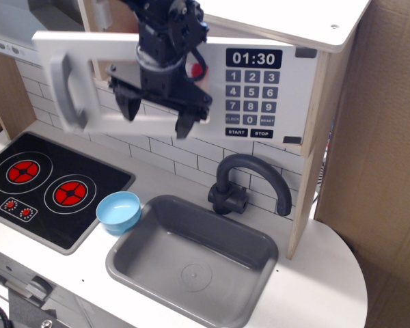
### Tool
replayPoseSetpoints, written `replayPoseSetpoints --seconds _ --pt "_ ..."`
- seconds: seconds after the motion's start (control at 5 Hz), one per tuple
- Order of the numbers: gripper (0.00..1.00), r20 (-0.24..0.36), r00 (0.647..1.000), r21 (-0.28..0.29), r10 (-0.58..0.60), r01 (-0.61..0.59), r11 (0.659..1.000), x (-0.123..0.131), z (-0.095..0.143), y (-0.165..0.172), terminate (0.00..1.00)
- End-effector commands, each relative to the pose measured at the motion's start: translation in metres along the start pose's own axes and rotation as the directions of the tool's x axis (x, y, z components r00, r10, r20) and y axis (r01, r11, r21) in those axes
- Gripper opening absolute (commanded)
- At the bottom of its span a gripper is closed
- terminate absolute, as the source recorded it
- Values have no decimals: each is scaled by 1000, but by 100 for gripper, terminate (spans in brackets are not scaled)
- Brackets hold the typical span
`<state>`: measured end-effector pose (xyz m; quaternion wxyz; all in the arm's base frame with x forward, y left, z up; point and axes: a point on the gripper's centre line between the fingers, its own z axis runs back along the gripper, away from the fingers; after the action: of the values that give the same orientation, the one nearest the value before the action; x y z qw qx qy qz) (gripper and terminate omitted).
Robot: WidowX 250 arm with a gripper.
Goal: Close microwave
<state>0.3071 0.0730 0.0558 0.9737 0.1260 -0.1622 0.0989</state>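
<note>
i've got the arm up against the microwave [191, 82], which sits in the upper shelf of the toy kitchen along the far edge of the desk, above the stove and sink. its white door [116, 92] hangs partly open, hinged beside the keypad [254, 92] that reads 01:30, with the free end and the grey bar handle [70, 92] swung out toward the far left corner. the handle end looks smeared, so i judge the door is in motion.

the fingers [157, 116] are spread wide, 2 black prongs pointing down, holding nothing. they sit right in front of the door's window, low on the panel. whether they touch the face or just hang ahead of it i can't tell from this view.

handling: i read the door as a thin painted wood panel, light and stiff, swinging freely on its hinge. it should not flex, and a flat push is all it needs. no grip required. the painted face is probably slick, so a prong could slide along it. the clear window is the weakest patch and i'd avoid leaning on it. best contact is the solid white frame near the handle side, far from the hinge, where a small push turns it most easily. the handle itself would do for a hook or pinch, but pushing is simpler.
</note>
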Motion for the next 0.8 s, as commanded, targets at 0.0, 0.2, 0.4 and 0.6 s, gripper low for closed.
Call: replayPoseSetpoints --seconds 0.0,0.2,0.4,0.6 --pt "100 143 989 -16 -40 43 999 49 5 12 0" --pt "100 201 979 -8 -16 18 1000 54 2 12 0" --pt "100 255 967 1 4 -5 1000 56 -1 11 0" --pt "100 314 949 9 29 -33 999 61 -5 11 0"
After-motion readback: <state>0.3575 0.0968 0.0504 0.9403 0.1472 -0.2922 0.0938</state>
